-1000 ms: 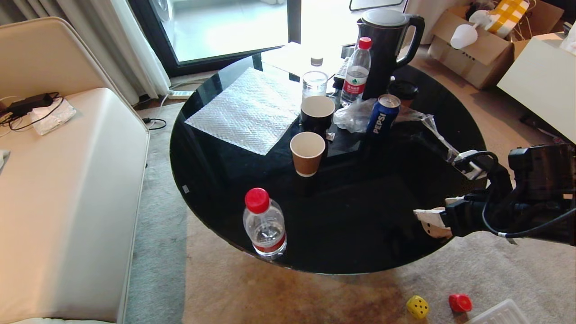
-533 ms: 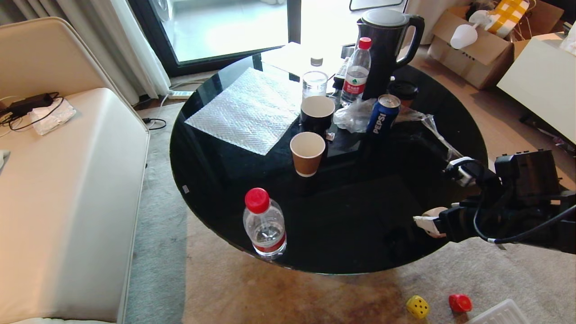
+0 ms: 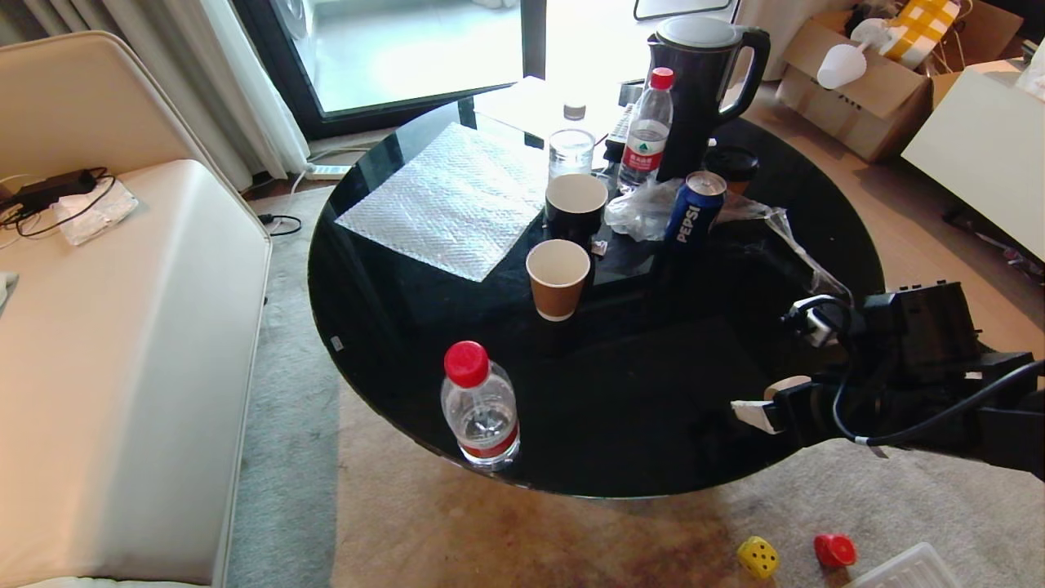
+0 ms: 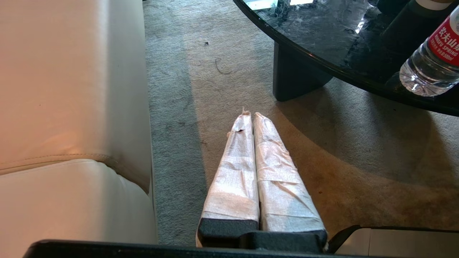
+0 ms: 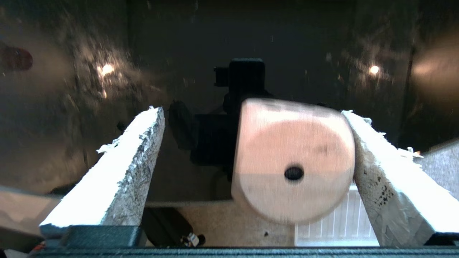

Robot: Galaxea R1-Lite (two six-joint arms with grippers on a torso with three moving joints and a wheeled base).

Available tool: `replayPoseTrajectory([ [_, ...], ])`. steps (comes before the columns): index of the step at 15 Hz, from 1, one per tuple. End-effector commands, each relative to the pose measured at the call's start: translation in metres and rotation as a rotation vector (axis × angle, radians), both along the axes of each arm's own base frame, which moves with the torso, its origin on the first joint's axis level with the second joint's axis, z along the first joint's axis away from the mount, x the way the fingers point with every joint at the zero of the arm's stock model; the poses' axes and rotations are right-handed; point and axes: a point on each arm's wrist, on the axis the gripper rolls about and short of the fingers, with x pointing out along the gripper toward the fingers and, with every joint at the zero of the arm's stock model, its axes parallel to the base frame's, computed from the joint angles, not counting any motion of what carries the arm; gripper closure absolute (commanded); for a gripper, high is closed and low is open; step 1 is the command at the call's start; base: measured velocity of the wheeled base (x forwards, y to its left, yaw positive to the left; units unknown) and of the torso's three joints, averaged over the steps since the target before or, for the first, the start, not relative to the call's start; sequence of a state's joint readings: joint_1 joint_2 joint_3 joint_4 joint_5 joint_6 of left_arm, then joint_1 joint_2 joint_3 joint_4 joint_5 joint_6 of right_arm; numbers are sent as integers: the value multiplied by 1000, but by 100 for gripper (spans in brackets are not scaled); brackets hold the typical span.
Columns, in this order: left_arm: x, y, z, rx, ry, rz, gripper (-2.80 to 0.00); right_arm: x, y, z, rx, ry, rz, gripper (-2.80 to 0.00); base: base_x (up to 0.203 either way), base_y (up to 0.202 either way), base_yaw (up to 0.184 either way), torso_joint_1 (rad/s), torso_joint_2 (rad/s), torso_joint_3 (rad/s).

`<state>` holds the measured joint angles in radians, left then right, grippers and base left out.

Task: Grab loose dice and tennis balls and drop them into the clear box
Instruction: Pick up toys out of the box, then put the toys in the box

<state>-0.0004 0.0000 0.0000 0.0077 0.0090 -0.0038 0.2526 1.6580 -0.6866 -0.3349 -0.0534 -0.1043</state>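
Two dice lie loose on the carpet at the near side of the table, the yellow die and the red die just beside each other; a third, the beige die, sits between the fingers of the right pincer, above the dark glass near the table's edge. That pincer is spread wide; the beige die touches one finger only, with a clear gap to the other, so it looks unclamped. The left pincer hangs above the carpet beside the sofa, fingers pressed together on nothing.

The dice look rigid, light and smooth, with rounded corners likely to slip from a skewed hold; two opposite flat faces, squarely pinched, seem the best purchase. No tennis ball is in view.

A ribbed clear plastic piece lies by the red die; whether it is the box or only a lid cannot be told, and nothing shows in it. On the table, the brown paper cup appears empty; the near water bottle holds a little water.
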Motion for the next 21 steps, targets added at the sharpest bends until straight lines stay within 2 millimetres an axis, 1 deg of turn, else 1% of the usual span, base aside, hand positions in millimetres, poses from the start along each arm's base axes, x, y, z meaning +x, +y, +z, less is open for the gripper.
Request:
replayPoseTrajectory([
  [1, 0, 0, 0, -1, 0, 1, 0, 4, 1, -2, -3, 1, 2, -280, 0, 0, 0, 0, 0, 0],
  [5, 0, 0, 0, -1, 0, 1, 0, 1, 1, -3, -5, 7, 0, -280, 0, 0, 0, 0, 0, 0],
  [6, 0, 0, 0, -1, 0, 1, 0, 1, 1, -4, -10, 15, 1, 0, 0, 0, 0, 0, 0, 0],
  [9, 0, 0, 0, -1, 0, 1, 0, 0, 2, -5, -15, 20, 7, 0, 0, 0, 0, 0, 0, 0],
  [12, 0, 0, 0, -1, 0, 1, 0, -1, 2, 3, -9, -7, 6, 0, 0, 0, 0, 0, 0, 0],
  [14, 0, 0, 0, -1, 0, 1, 0, -9, -1, 14, -1, -46, 5, 0, 0, 0, 0, 0, 0, 0],
  [16, 0, 0, 0, -1, 0, 1, 0, -20, -9, 23, 6, -78, -16, 0, 0, 0, 0, 0, 0, 0],
  [19, 0, 0, 0, -1, 0, 1, 0, -37, -22, 31, 9, -96, -49, 0, 0, 0, 0, 0, 0, 0],
  [21, 0, 0, 0, -1, 0, 1, 0, -44, -27, 36, 13, -117, -67, 0, 0, 0, 0, 0, 0, 0],
])
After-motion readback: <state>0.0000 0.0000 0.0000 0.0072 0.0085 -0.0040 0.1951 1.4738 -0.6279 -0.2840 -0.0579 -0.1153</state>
